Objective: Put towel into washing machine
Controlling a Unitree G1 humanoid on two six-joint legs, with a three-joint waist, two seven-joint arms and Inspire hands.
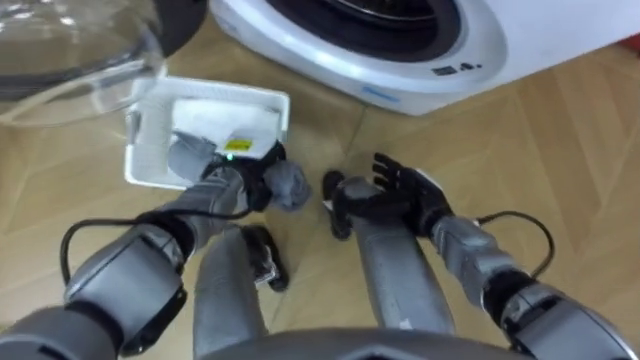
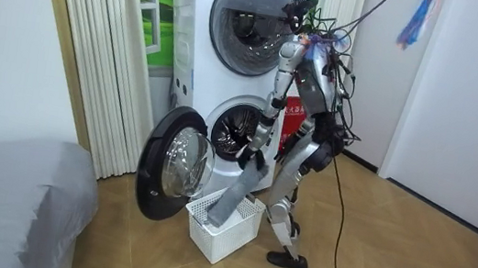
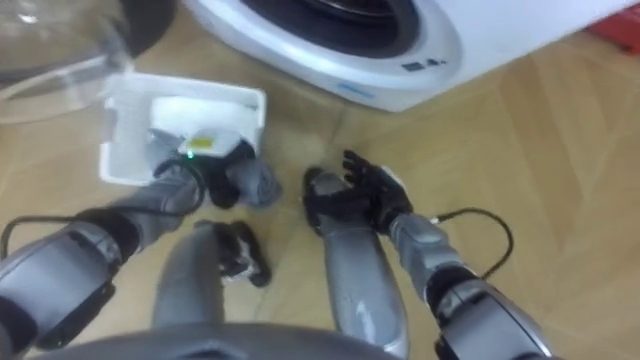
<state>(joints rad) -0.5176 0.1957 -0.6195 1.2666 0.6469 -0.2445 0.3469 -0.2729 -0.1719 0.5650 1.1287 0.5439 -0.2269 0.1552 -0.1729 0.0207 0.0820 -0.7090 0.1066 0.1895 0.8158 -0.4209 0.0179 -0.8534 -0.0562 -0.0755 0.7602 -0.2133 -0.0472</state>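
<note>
1. Grey towel (image 1: 288, 186) is wadded up in the left hand (image 1: 258, 176), fingers curled tight round the bunch. In the room view it hangs off that hand as one long strip, with the low end down in the white basket (image 1: 255, 100) on the wooden floor (image 1: 560, 150)
2. Handling-wise I'd call it soft, floppy and pretty light, not slippery and nothing to break. It'll sag and trail wherever it isn't held, so that dangling tail is the bit likely to catch on the basket rim or the lip of the drum
3. The hold looks to be near one end. Gathering it closer to the middle, or scooping the tail up too, would give a shorter bundle that's easier to stuff in
4. Right hand (image 1: 395, 192) hovers just beside the wad, fingers spread and relaxed, holding nothing. Handy spot to pick up the slack, I reckon
5. Washing machine (image 1: 470, 45) sits right ahead of both hands, the lower unit of a stack. Its round glass door (image 1: 80, 50) is swung wide open on the robot's left, over by the basket, and the drum mouth is clear
6. Robot stands close up to the machine with the basket at its feet. Towel's partly lifted out, not in the drum yet
</note>
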